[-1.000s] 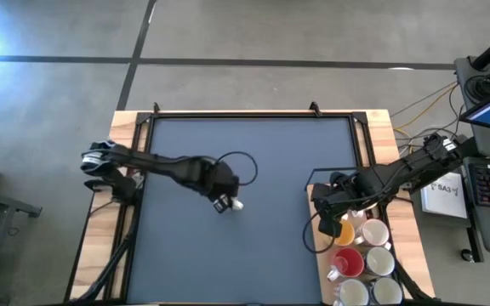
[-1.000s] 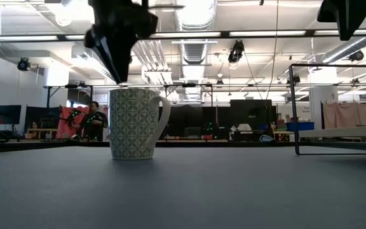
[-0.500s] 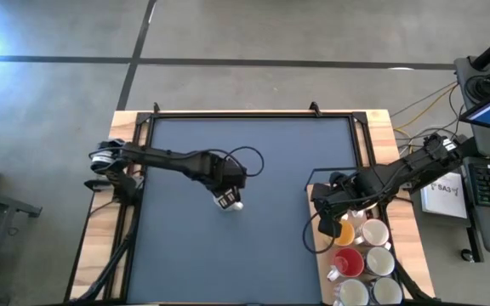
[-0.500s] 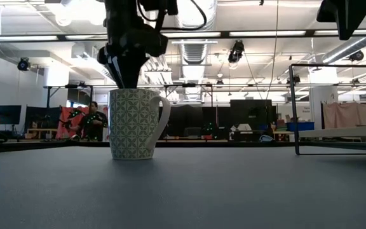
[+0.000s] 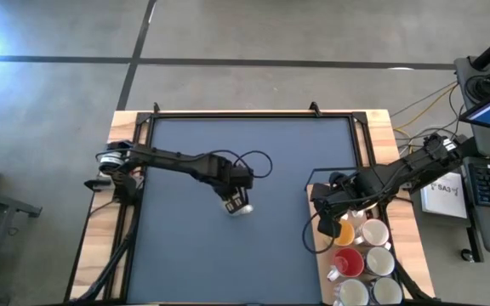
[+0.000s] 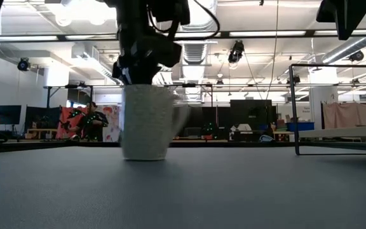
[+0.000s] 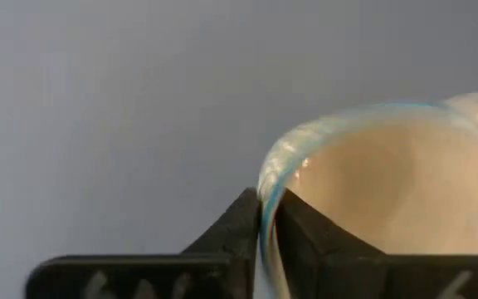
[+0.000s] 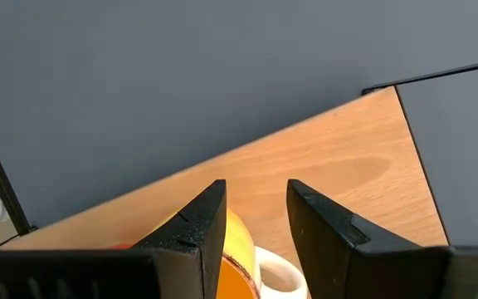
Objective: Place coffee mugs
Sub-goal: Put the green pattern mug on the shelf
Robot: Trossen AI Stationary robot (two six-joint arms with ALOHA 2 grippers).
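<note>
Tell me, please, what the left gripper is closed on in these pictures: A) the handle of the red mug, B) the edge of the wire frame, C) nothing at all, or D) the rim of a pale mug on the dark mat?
D: in the left wrist view the left gripper pinches the wall of the pale mug at its rim, one finger inside and one outside.

Dark table (image 5: 185, 246), patterned mug (image 6: 146, 121), mugs (image 5: 366, 255) apparently on wood

I'm looking at an open robotics lab: exposed ceiling ducts (image 6: 196, 16), strip lights (image 6: 259, 33), monitor benches (image 6: 8, 116), other rigs behind.
</note>
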